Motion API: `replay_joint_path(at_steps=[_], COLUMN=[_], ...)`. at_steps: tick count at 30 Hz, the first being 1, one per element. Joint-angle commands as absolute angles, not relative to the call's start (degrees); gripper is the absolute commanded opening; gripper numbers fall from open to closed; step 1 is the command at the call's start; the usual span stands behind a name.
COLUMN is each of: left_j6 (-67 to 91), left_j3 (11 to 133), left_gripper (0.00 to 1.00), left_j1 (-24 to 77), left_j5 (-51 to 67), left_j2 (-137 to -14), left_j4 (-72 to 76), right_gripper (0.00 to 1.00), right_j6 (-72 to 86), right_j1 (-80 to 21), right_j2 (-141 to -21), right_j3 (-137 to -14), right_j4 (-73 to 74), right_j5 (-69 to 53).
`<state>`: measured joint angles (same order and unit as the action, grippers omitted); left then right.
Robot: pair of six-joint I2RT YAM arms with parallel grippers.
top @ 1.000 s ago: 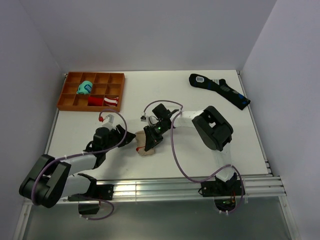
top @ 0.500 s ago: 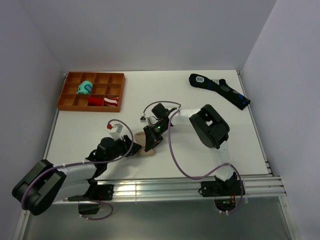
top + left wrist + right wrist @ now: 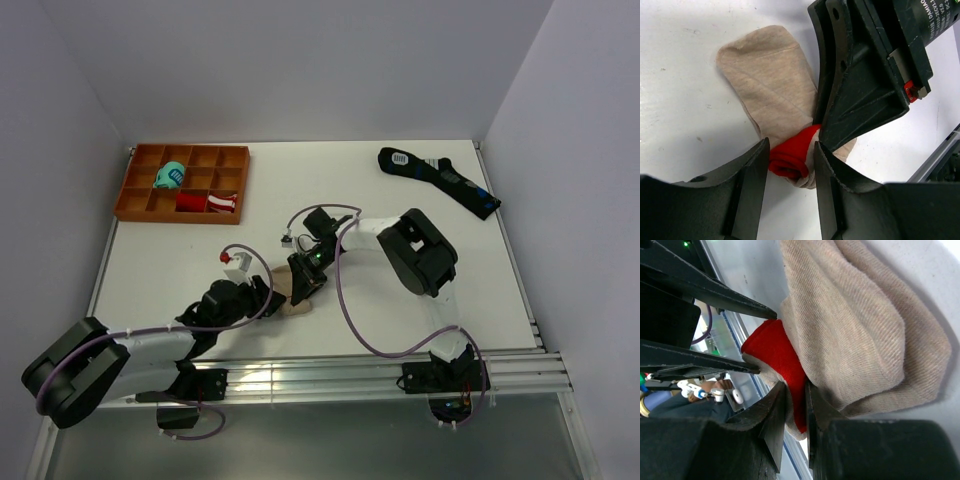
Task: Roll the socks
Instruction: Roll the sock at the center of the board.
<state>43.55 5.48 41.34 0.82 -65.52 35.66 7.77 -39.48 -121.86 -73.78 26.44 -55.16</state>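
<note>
White tabletop [image 3: 300,190] between pale walls fills the overhead view, with an orange plastic compartment tray [image 3: 225,160] at 10 o'clock holding a teal rolled bundle [image 3: 170,177] and a red-and-white rolled bundle [image 3: 205,202], and a long black sock with blue and white marks [image 3: 440,180] lying at 1 o'clock. The tan fabric socks with a red end [image 3: 292,304] lie near the front edge, at about 7 o'clock from the table's middle, with both arms meeting over them. By my judgement the roll is only begun: the red end is curled into a small tight coil, while a broad beige flap [image 3: 767,80] lies flat on the table and is not yet wound in, so most of the rolling is left, and nothing of this pair is in the tray. The left gripper [image 3: 790,150] sits at 9 o'clock of the pair; its jaws bracket the red coil, they are still part open, so I read it as not yet clamped on that end. From there the unrolled flap runs away from the front edge. The right gripper [image 3: 795,390] comes down from 12 o'clock and pinches a fold of red fabric tightly between nearly closed jaws, with the beige layers [image 3: 855,325] bunched just beyond its tips at 1 o'clock
</note>
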Motion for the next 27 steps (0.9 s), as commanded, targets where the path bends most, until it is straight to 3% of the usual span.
replay_joint_path(at_steps=[1, 21, 23, 27], left_j6=[42.8, 44.3, 44.74, 46.4], left_j3=[6.16, 6.15, 6.94, 8.0], left_gripper=[0.47, 0.46, 0.43, 0.18], left_j1=[42.62, 45.44, 45.53, 45.61], left_j5=[-2.37, -4.3, -4.48, -4.13], left_j2=[-63.99, -69.61, -70.75, -72.86], left_j4=[35.6, 38.41, 38.15, 37.62], right_gripper=[0.15, 0.15, 0.15, 0.17], right_j6=[4.31, 4.22, 4.39, 4.83], right_j1=[-39.64, -39.46, -39.46, -39.46], right_j2=[-125.86, -126.21, -125.95, -124.72], right_j3=[-72.95, -73.74, -73.21, -71.46], right_j4=[30.32, 30.5, 29.53, 27.34], right_j5=[-44.21, -44.65, -44.65, -44.65])
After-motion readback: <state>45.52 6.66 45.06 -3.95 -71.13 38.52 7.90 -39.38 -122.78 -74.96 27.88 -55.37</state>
